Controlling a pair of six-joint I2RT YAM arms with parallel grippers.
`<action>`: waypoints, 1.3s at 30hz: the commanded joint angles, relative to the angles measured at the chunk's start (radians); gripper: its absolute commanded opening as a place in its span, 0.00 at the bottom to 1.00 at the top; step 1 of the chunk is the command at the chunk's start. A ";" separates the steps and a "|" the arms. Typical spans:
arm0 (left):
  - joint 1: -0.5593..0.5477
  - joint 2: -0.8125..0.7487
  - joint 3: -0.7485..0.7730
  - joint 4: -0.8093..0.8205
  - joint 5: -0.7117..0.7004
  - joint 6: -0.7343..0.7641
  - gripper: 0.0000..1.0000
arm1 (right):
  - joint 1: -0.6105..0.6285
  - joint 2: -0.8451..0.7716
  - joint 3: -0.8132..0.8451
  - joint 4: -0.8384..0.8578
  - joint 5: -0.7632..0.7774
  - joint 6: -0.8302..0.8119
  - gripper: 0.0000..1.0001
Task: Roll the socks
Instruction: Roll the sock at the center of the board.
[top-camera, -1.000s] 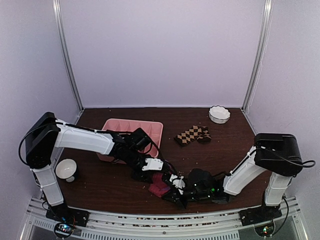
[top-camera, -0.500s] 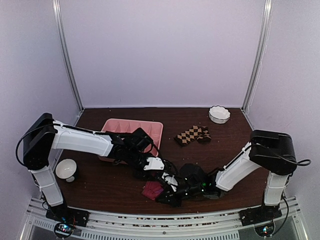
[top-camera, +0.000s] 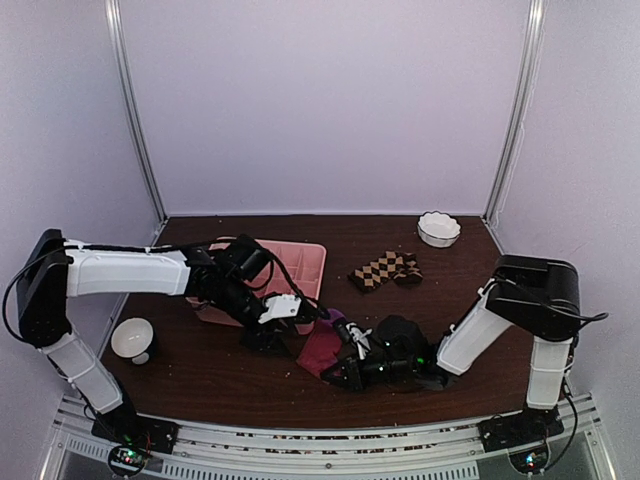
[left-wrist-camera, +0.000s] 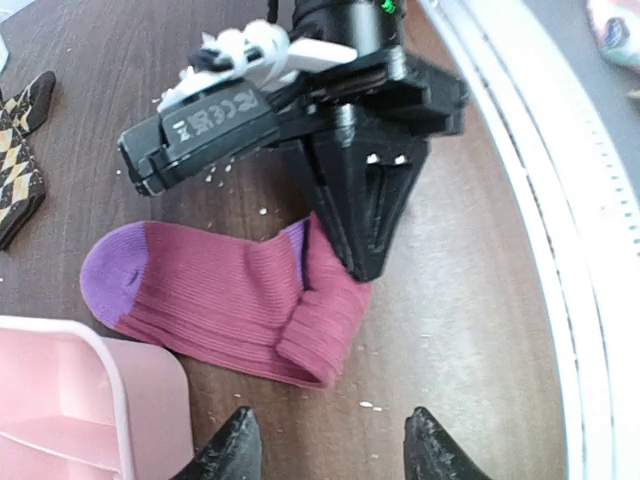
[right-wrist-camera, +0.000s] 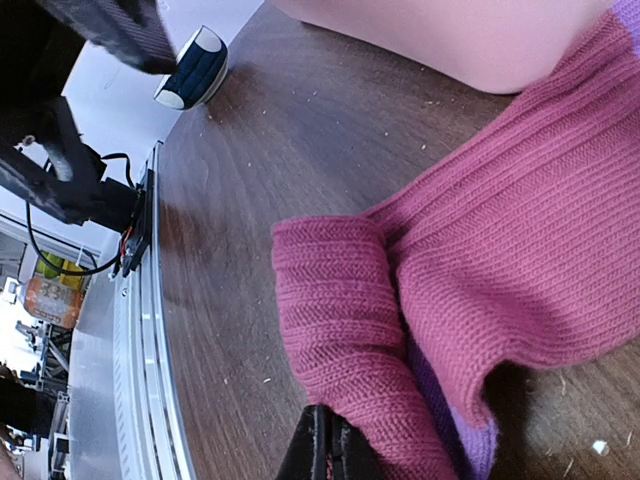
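At the front of the table (top-camera: 200, 370), the magenta sock (left-wrist-camera: 220, 295) is lying flat, its purple toe just beside the pink tray (left-wrist-camera: 60, 400); the checkered sock (top-camera: 385, 270) is lying well apart. The right gripper (left-wrist-camera: 365, 262) is pinching the magenta sock's folded cuff end, fingers pressed together. The left gripper (left-wrist-camera: 330, 455) is hovering spread and empty, nearer the tray than half a second ago
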 joint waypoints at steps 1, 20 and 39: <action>-0.057 -0.022 -0.009 -0.081 0.115 0.060 0.50 | -0.009 0.071 -0.060 -0.235 0.116 0.090 0.00; -0.214 0.115 -0.046 0.255 -0.348 0.181 0.50 | -0.036 0.091 -0.059 -0.235 -0.093 0.286 0.00; -0.258 0.207 -0.042 0.274 -0.391 0.183 0.45 | -0.078 0.103 -0.093 -0.153 -0.145 0.351 0.00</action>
